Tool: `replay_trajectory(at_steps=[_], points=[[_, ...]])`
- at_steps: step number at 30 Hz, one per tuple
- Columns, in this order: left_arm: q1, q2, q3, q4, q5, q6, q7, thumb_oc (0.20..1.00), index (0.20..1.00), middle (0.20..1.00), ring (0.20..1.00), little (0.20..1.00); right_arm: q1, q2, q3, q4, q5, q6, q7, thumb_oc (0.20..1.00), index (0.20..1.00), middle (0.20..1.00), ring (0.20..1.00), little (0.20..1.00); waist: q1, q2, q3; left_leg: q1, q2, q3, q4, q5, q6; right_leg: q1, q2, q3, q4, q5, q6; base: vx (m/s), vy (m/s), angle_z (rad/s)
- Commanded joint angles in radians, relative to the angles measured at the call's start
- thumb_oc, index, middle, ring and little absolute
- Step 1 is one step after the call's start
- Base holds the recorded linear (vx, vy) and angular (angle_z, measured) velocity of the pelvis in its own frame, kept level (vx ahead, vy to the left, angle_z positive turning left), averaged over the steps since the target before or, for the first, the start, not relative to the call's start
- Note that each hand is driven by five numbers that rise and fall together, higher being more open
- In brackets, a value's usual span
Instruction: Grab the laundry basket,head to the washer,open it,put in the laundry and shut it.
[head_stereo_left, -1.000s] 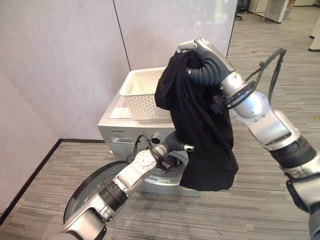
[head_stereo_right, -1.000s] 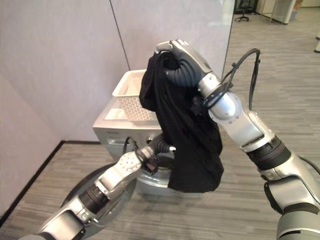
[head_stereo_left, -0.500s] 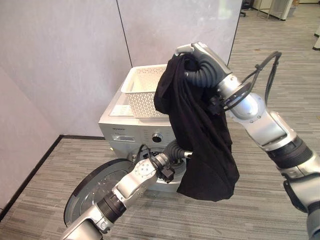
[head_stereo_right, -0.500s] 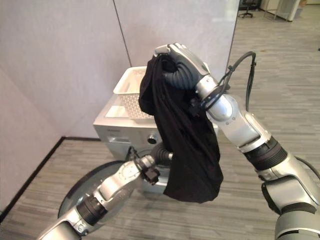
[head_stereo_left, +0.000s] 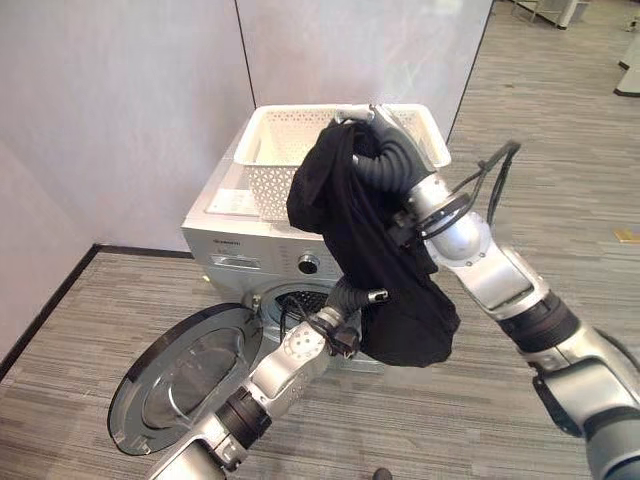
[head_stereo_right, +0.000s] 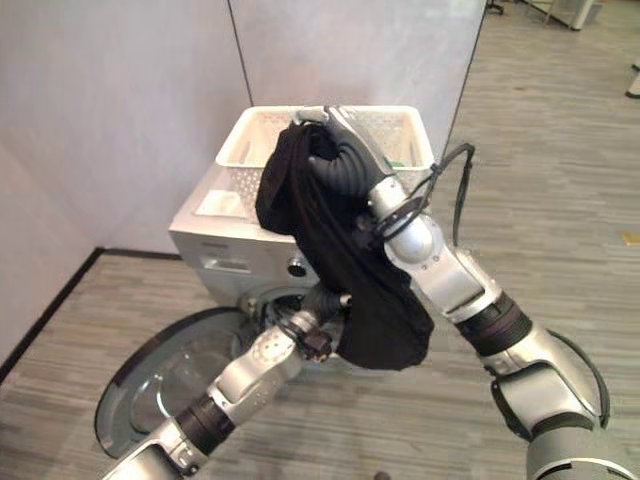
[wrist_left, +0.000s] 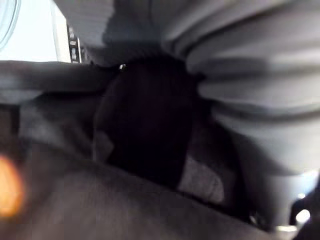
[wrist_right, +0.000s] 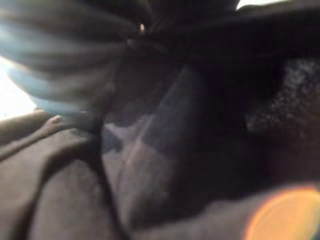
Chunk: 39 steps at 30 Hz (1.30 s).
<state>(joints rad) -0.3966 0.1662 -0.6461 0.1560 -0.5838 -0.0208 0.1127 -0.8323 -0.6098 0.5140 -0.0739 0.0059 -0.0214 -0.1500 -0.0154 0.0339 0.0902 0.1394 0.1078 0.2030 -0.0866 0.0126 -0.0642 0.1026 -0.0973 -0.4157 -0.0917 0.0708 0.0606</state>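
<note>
A black garment hangs from my right hand, which is shut on its top, held up in front of the white laundry basket. The basket stands on top of the silver washer. The cloth's lower end hangs in front of the washer's drum opening. The round washer door lies swung open at the lower left. My left hand reaches to the drum opening, and its fingers are visible in front of the garment. Both wrist views show dark cloth from very close.
Grey partition walls stand right behind the washer and to its left. Striped grey carpet stretches away to the right. The open door takes up the floor at the washer's front left.
The camera has shifted and the washer looks nearer. My right hand has sunk a little with the garment and now sits in front of the basket. My left hand stays by the drum opening.
</note>
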Motion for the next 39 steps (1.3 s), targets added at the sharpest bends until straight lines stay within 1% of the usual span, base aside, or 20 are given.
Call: replay_trajectory(at_steps=[1,2,3,4,8,14,15,19,20,26,29,36,37,38,39], points=[[-0.123,-0.004,0.037,-0.005,0.031,-0.096,0.006,1.000,1.000,1.000,1.000,1.000,-0.084,0.012,-0.020,-0.028,0.047,-0.028,-0.020,0.200,0.200,0.200,0.200,0.200,0.011,-0.055,0.000,0.017,0.093,0.037,0.004,-0.026,-0.077,0.084,-0.046,-0.012,0.006,-0.157,0.039,0.04,0.017,-0.01],[-0.127,0.018,0.057,-0.021,0.055,-0.100,-0.001,1.000,1.000,1.000,1.000,1.000,-0.077,0.011,-0.027,-0.027,0.051,-0.030,-0.012,0.200,0.200,0.200,0.200,0.200,0.013,-0.053,-0.004,0.022,0.093,0.039,0.002,-0.027,-0.079,0.089,-0.046,-0.014,0.005,-0.158,0.040,0.00,0.000,0.00],[-0.126,0.018,0.057,-0.022,0.055,-0.100,-0.001,1.000,1.000,1.000,1.000,1.000,-0.077,0.011,-0.027,-0.027,0.051,-0.030,-0.012,0.200,0.200,0.200,0.200,0.200,0.013,-0.053,-0.004,0.022,0.093,0.039,0.002,-0.027,-0.079,0.089,-0.046,-0.014,0.005,-0.158,0.040,0.04,0.018,0.01],[-0.128,0.036,0.068,-0.037,0.089,-0.104,-0.016,1.000,1.000,1.000,1.000,1.000,-0.069,0.009,-0.038,-0.028,0.051,-0.032,-0.004,0.200,0.200,0.200,0.200,0.200,0.016,-0.051,-0.006,0.025,0.093,0.038,0.002,-0.028,-0.079,0.095,-0.045,-0.017,0.004,-0.159,0.040,0.00,0.000,0.00],[-0.112,0.059,0.082,-0.067,0.131,-0.115,-0.032,1.000,1.000,1.000,1.000,1.000,-0.044,0.015,-0.063,-0.030,0.052,-0.041,0.002,0.200,0.200,0.200,0.200,0.200,0.019,-0.051,-0.012,0.023,0.090,0.037,0.001,-0.027,-0.078,0.097,-0.049,-0.022,0.004,-0.159,0.041,0.00,0.000,0.00],[-0.049,0.089,0.086,-0.113,0.153,-0.120,-0.072,1.000,1.000,1.000,1.000,1.000,-0.007,0.009,-0.102,-0.050,0.045,-0.049,0.011,0.200,0.200,0.200,0.200,0.200,0.025,-0.049,-0.012,0.023,0.083,0.035,0.002,-0.033,-0.074,0.098,-0.054,-0.026,0.004,-0.155,0.045,0.01,0.004,0.00],[-0.021,0.101,0.083,-0.133,0.151,-0.115,-0.095,1.000,1.000,1.000,1.000,1.000,0.002,0.004,-0.114,-0.056,0.043,-0.047,0.016,0.200,0.200,0.200,0.200,0.200,0.027,-0.049,-0.012,0.021,0.081,0.035,0.002,-0.033,-0.073,0.096,-0.056,-0.025,0.004,-0.154,0.045,0.00,0.000,0.00],[0.029,0.126,0.072,-0.172,0.143,-0.105,-0.136,1.000,1.000,1.000,1.000,1.000,0.007,-0.010,-0.137,-0.061,0.038,-0.045,0.020,0.200,0.200,0.200,0.200,0.200,0.035,-0.049,-0.008,0.015,0.078,0.034,0.003,-0.035,-0.070,0.092,-0.060,-0.025,0.004,-0.151,0.047,0.00,0.000,0.00],[0.039,0.129,0.056,-0.180,0.146,-0.100,-0.149,1.000,1.000,1.000,1.000,1.000,0.002,-0.011,-0.144,-0.059,0.039,-0.043,0.016,0.200,0.200,0.200,0.200,0.200,0.036,-0.050,-0.005,0.013,0.075,0.033,0.003,-0.036,-0.068,0.090,-0.060,-0.025,0.004,-0.151,0.047,0.00,0.000,0.00],[-0.012,0.098,0.014,-0.147,0.167,-0.098,-0.149,1.000,1.000,1.000,1.000,1.000,-0.007,-0.001,-0.147,-0.052,0.038,-0.046,0.006,0.200,0.200,0.200,0.200,0.200,0.029,-0.052,-0.001,0.007,0.074,0.034,0.001,-0.035,-0.067,0.082,-0.063,-0.025,0.004,-0.148,0.048,0.00,0.000,0.00],[-0.074,0.078,-0.016,-0.119,0.207,-0.102,-0.147,1.000,1.000,1.000,1.000,1.000,-0.014,0.008,-0.144,-0.054,0.041,-0.049,0.004,0.200,0.200,0.200,0.200,0.200,0.020,-0.048,0.001,0.009,0.073,0.039,0.000,-0.041,-0.069,0.079,-0.066,-0.022,0.004,-0.147,0.053,0.00,0.000,0.00],[-0.192,0.046,-0.057,-0.066,0.272,-0.120,-0.121,1.000,1.000,1.000,1.000,1.000,-0.038,0.019,-0.117,-0.046,0.048,-0.055,0.002,0.200,0.200,0.200,0.200,0.200,0.002,-0.048,0.008,-0.012,0.071,0.047,-0.001,-0.036,-0.067,0.045,-0.070,-0.008,0.004,-0.138,0.060,0.00,0.003,-0.01],[-0.210,0.042,-0.062,-0.058,0.285,-0.121,-0.112,0.793,0.793,0.793,0.793,0.793,-0.039,0.023,-0.111,-0.046,0.052,-0.055,0.002,0.200,0.200,0.200,0.200,0.200,-0.001,-0.048,0.008,-0.012,0.072,0.048,-0.001,-0.036,-0.067,0.043,-0.070,-0.005,0.004,-0.137,0.060,0.00,0.003,-0.04],[-0.221,0.038,-0.063,-0.054,0.292,-0.123,-0.107,0.523,0.523,0.523,0.523,0.523,-0.039,0.029,-0.107,-0.046,0.054,-0.055,0.001,0.200,0.200,0.200,0.200,0.200,-0.003,-0.048,0.008,-0.012,0.072,0.049,-0.001,-0.036,-0.067,0.042,-0.070,-0.004,0.004,-0.138,0.060,0.00,0.000,0.00],[-0.233,0.033,-0.066,-0.049,0.298,-0.125,-0.099,0.209,0.209,0.209,0.209,0.209,-0.041,0.036,-0.100,-0.046,0.058,-0.056,0.002,0.200,0.200,0.200,0.200,0.200,-0.004,-0.048,0.008,-0.012,0.072,0.051,-0.001,-0.036,-0.067,0.042,-0.070,-0.003,0.004,-0.138,0.060,0.00,0.000,0.00]])
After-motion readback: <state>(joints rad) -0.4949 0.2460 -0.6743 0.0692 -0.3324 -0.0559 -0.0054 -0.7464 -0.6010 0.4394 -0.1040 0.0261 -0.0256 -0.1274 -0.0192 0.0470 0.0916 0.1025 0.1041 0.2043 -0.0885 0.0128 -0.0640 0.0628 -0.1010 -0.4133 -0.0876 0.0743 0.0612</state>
